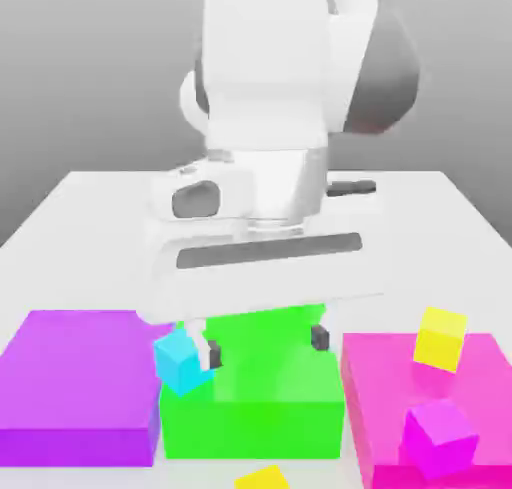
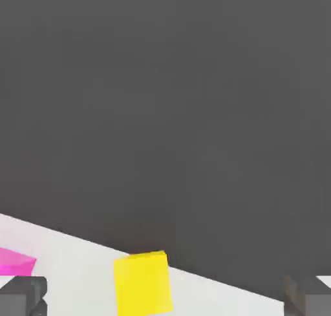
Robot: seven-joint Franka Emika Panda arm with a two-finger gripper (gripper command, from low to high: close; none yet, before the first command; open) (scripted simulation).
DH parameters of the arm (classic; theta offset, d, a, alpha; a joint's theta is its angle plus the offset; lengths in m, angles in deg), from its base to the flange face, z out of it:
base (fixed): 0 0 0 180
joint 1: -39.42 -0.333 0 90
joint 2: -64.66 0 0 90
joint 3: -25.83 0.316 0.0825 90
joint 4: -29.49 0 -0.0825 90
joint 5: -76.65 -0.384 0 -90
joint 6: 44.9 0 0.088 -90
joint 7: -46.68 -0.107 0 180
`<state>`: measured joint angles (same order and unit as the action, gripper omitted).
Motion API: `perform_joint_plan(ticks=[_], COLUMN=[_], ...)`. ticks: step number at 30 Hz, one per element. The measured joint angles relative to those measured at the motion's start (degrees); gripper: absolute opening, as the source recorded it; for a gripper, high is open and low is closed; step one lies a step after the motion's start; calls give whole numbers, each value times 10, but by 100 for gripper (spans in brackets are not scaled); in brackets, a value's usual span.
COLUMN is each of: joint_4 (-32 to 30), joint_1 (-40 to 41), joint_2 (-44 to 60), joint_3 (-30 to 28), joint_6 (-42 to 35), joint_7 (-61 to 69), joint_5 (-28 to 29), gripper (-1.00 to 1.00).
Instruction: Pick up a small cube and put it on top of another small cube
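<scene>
One small yellow cube [image 1: 441, 337] sits tilted on the pink flat block [image 1: 385, 397] at the exterior view's right. A second small yellow cube [image 1: 262, 477] lies on the white table in front of the green block [image 1: 255, 402]. In the hand view a yellow cube [image 2: 143, 282] rests on the white surface, ahead of the two dark fingertips [image 2: 22, 295]. My gripper [image 1: 267, 347] hangs low over the green block, open, with nothing between its fingers [image 1: 320, 337]; in the hand view the gripper [image 2: 167, 298] is likewise open.
A cyan cube [image 1: 180, 362] leans at the green block's corner, close to one finger. A magenta-purple cube [image 1: 438, 435] stands on the pink block. A purple flat block [image 1: 75, 387] lies at the exterior view's left. The white table [image 1: 100, 207] stretches behind.
</scene>
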<state>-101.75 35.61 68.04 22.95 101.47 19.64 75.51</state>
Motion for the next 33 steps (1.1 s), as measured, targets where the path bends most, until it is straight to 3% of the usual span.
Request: perform_joint_plan(ticks=[7, 12, 13, 20, 25, 33], joint_4=[2, 18, 21, 20, -2, -83], joint_1=[9, 13, 13, 13, 11, 30], joint_2=[145, 249, 260, 258, 167, 2], joint_3=[11, 16, 16, 17, 10, -34], joint_6=[43, 114, 122, 120, 51, -34], joint_7=[54, 65, 66, 66, 55, -96], joint_5=[-1, -5, -5, -5, -3, 3], gripper=[0, 0, -100, -100, -100, -100])
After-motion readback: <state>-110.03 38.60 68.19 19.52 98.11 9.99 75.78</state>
